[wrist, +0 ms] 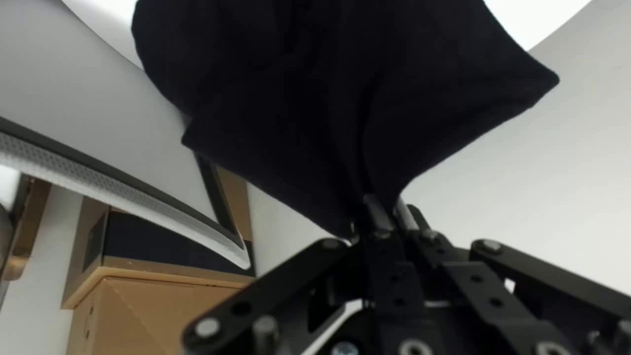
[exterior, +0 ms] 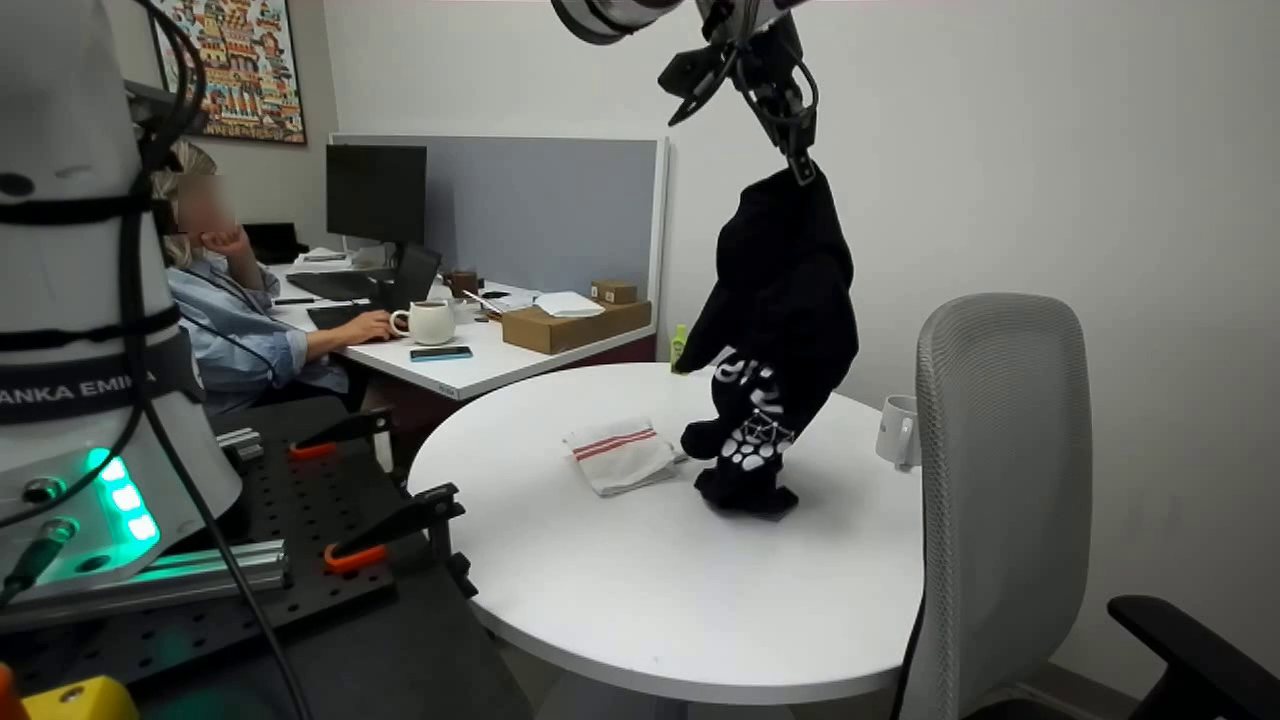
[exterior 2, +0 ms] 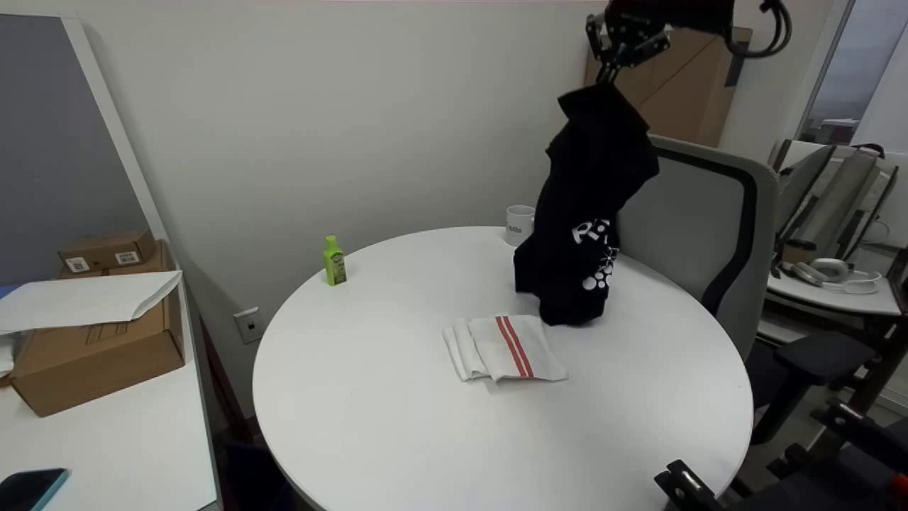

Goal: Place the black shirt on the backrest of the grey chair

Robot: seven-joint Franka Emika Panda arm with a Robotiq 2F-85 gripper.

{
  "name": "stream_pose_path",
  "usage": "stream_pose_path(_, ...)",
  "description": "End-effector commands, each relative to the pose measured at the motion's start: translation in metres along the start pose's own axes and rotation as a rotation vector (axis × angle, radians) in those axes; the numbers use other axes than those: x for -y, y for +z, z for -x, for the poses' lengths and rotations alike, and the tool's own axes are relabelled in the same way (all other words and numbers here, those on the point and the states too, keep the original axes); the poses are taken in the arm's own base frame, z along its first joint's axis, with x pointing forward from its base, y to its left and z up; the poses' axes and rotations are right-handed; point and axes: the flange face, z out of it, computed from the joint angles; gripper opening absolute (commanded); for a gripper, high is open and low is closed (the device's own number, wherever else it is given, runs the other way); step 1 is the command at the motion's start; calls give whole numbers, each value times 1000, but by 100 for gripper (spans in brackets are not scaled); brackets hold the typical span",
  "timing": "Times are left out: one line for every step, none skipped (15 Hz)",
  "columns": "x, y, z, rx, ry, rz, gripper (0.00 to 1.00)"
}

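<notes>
My gripper is shut on the top of the black shirt, also seen in the other views at the gripper and fingertips. The shirt hangs down, bunched, over the round table, white print near its lower end. Its lower end touches the table. In the wrist view the shirt fills the upper middle. The grey chair stands at the table's edge, apart from the shirt in that view. Its backrest is partly hidden behind the shirt, and its top edge shows in the wrist view.
A white towel with red stripes lies on the round white table. A white mug and a green bottle stand near its far edge. A large cardboard box is behind the chair. A person sits at a desk.
</notes>
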Motion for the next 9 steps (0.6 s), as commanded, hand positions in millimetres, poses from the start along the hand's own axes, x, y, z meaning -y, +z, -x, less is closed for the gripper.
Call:
stream_pose_path(30, -67, -25, -24, -68, -73, 1)
stream_pose_path(37, -81, -33, -33, -74, -87, 1)
stream_pose_path(46, -90, -38, -21, -90, -101, 1)
stream_pose_path(49, -99, -46, -24, -105, -97, 1)
stream_pose_path(56, -108, -51, -22, -111, -115, 1)
stream_pose_path(58, -114, -58, -20, -115, -113, 1)
stream_pose_path(61, -121, -64, -26, -112, -131, 1)
stream_pose_path(62, -125, -71, -21, -123, -116, 1)
stream_pose_path(62, -131, -77, -28, -129, -122, 1)
